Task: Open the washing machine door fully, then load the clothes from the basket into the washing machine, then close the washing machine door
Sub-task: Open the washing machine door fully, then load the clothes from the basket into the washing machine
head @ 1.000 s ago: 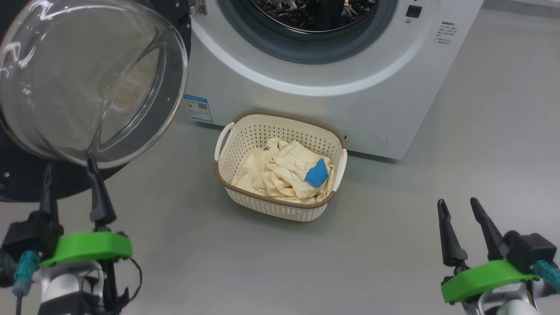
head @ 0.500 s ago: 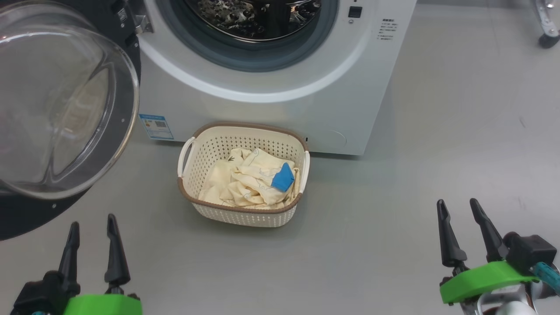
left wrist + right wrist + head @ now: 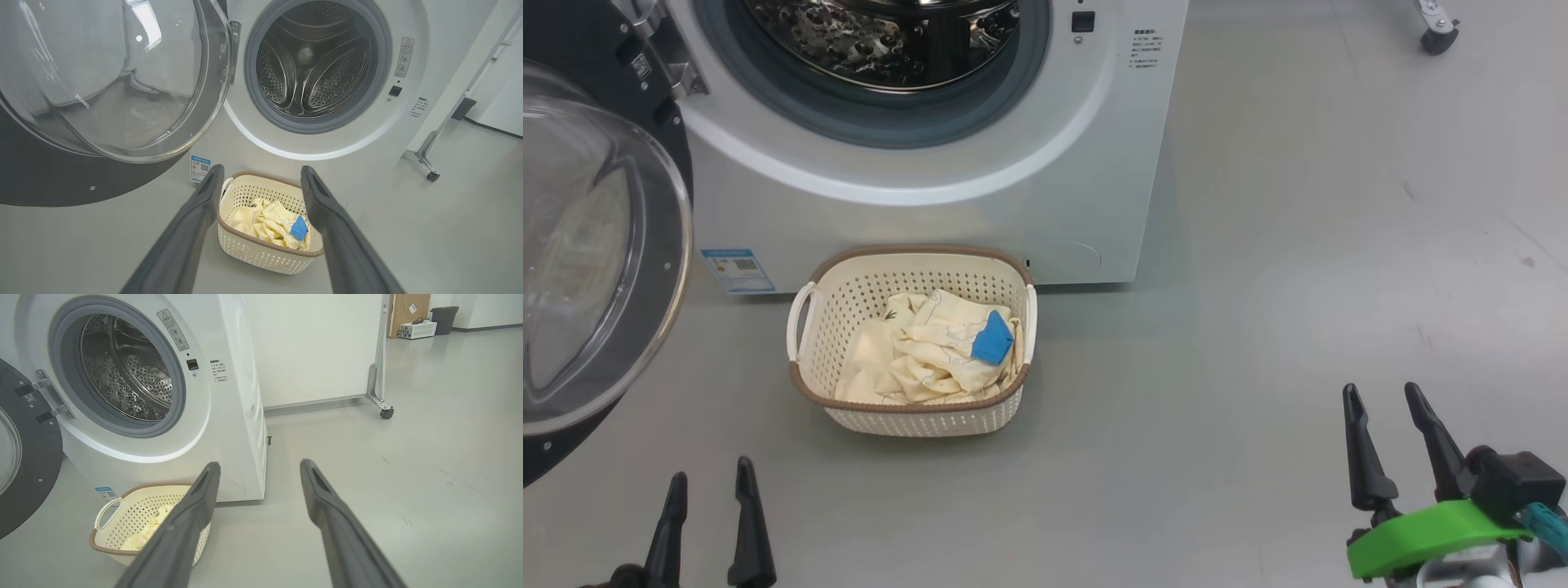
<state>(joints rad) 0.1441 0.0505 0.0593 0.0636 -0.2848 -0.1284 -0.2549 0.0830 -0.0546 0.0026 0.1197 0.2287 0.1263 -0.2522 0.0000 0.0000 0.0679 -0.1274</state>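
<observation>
Both hands spread, empty. With the clothes (image 3: 923, 359) inside, the basket (image 3: 913, 406) sits on the floor (image 3: 1258, 286) before the washing machine (image 3: 980, 212), ahead of the left hand (image 3: 710, 471), well apart from the right hand (image 3: 1382, 389); door (image 3: 596, 269) swung open.

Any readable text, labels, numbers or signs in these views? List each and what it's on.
Nothing reads clearly.
Blue-white sticker, low on the washing machine front: seeming QR code, wording too small.
Warning sticker right of the drum opening: triangle sign, text too small.
Printed lines below the small dark square: blurred, unreadable.
Small label on the washing machine door by the hinge: unreadable.
</observation>
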